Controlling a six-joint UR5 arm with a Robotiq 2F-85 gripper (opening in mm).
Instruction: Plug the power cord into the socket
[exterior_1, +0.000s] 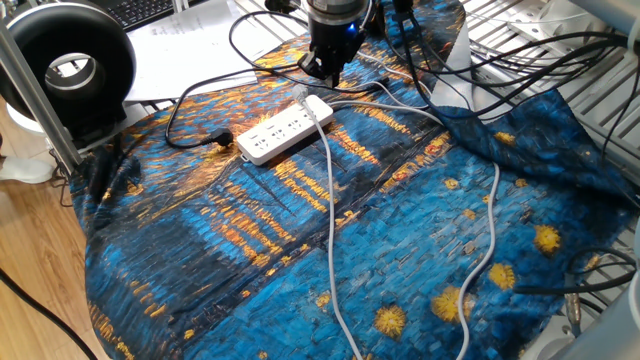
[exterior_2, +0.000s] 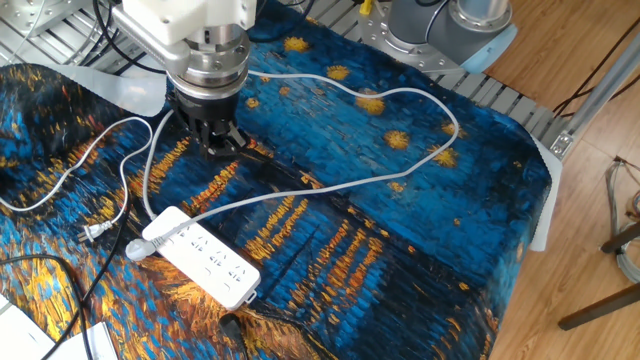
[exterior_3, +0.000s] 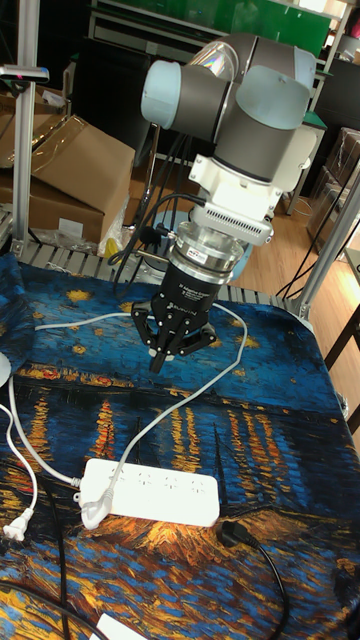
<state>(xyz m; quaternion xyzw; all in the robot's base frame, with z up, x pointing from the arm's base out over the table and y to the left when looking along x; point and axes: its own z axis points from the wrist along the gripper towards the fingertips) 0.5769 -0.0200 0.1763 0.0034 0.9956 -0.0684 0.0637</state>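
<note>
The socket (exterior_1: 285, 130) (exterior_2: 205, 265) (exterior_3: 150, 492) is a white power strip lying flat on the blue and gold cloth. The power cord's round light-grey plug (exterior_1: 310, 103) (exterior_2: 137, 250) (exterior_3: 92, 510) sits at one end of the strip; I cannot tell whether it is seated in an outlet. From there its pale cable (exterior_2: 400, 180) loops across the cloth. My gripper (exterior_1: 328, 72) (exterior_2: 220, 145) (exterior_3: 178, 358) hangs above the cloth just beyond that end of the strip. It is closed, holds nothing, and is clear of the plug.
A black cable with a black plug (exterior_1: 222, 137) (exterior_3: 237, 535) lies by the strip's other end. A second white cord with a two-prong plug (exterior_2: 88, 232) (exterior_3: 14, 527) rests beside the strip. A black round fan (exterior_1: 70, 65) and papers (exterior_1: 190, 50) lie beyond the cloth's edge.
</note>
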